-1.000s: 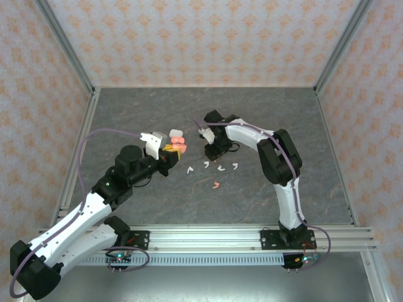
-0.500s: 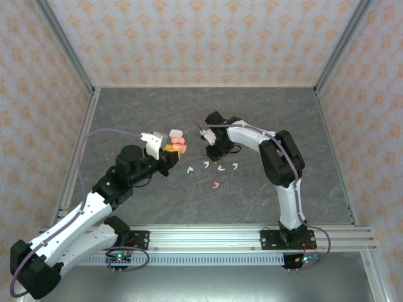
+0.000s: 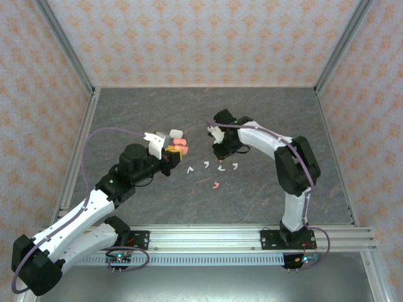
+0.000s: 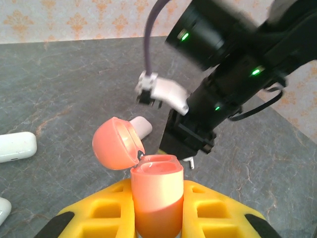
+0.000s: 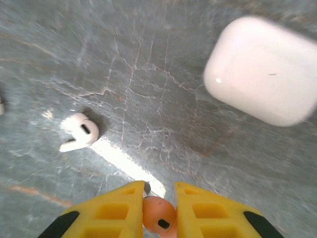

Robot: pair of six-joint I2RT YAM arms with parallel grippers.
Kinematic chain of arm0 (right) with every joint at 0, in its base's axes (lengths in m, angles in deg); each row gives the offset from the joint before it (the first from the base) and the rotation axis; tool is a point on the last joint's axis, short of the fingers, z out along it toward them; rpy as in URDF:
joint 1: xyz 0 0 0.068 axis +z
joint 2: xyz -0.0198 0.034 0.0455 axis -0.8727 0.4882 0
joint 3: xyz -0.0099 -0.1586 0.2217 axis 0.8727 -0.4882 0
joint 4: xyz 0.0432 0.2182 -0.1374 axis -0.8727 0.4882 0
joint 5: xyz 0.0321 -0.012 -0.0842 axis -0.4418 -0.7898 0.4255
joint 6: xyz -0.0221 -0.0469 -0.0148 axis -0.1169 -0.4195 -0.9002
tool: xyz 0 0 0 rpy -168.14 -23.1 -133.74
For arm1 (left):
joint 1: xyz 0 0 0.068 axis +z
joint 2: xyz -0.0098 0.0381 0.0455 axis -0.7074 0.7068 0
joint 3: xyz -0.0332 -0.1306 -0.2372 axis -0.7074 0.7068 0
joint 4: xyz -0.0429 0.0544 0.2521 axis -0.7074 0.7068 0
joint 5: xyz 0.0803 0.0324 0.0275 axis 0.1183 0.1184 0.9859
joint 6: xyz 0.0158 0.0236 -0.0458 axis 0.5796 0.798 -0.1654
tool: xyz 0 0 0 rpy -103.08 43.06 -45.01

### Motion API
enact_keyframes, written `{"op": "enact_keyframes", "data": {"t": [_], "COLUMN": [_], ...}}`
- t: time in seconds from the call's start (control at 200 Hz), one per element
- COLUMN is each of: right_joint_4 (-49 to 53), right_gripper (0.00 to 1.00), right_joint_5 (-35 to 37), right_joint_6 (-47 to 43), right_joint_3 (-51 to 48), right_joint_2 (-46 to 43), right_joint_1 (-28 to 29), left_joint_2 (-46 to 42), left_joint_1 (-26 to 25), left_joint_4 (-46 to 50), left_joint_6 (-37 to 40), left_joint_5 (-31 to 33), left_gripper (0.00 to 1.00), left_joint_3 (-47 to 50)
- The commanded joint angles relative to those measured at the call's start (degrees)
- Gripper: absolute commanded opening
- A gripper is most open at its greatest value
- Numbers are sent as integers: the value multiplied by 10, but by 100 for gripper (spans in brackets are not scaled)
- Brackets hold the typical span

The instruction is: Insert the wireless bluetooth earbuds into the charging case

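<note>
my left claw [image 4: 156, 218] is clamped on the pink case [image 4: 154, 188], lid [image 4: 116, 144] flipped open to take a bud, while my right claw [image 5: 159, 196], near on its right, pinches a pink earbud [image 5: 158, 214] for insertion.

Glossy plastic earbud [image 5: 79, 131], matt veined tabletop [image 5: 148, 74]

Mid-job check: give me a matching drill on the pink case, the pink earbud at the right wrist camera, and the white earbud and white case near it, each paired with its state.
Things:
1. pink charging case
2. pink earbud
3. white earbud
4. white charging case

States:
A. lying loose on the table
B. closed, resting on the table
C. lid open, gripped by the left fingers
D. pinched between the right fingers

Pairs: 1-C, 2-D, 3-A, 4-B
</note>
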Motion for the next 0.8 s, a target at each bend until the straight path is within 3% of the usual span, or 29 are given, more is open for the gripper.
{"op": "enact_keyframes", "data": {"t": [0.0, 0.21, 0.546, 0.796], "right_joint_4": [-38, -80, -175, -255], "right_gripper": [20, 20, 20, 20], "right_joint_5": [7, -26, -160, -163], "right_joint_6": [31, 72, 164, 212], "right_joint_3": [-18, -37, -43, -82], "right_joint_2": [-82, -193, -307, -340], "right_joint_1": [-4, -5, -5, 16], "left_joint_2": [14, 61, 107, 128], "left_joint_1": [-3, -3, -5, -13], "left_joint_4": [-41, -90, -172, -203], "left_joint_6": [-12, -33, -53, -57], "left_joint_5": [-22, -80, -139, -157], "left_gripper": [0, 0, 0, 0], "left_joint_3": [-13, -22, -32, -45]}}
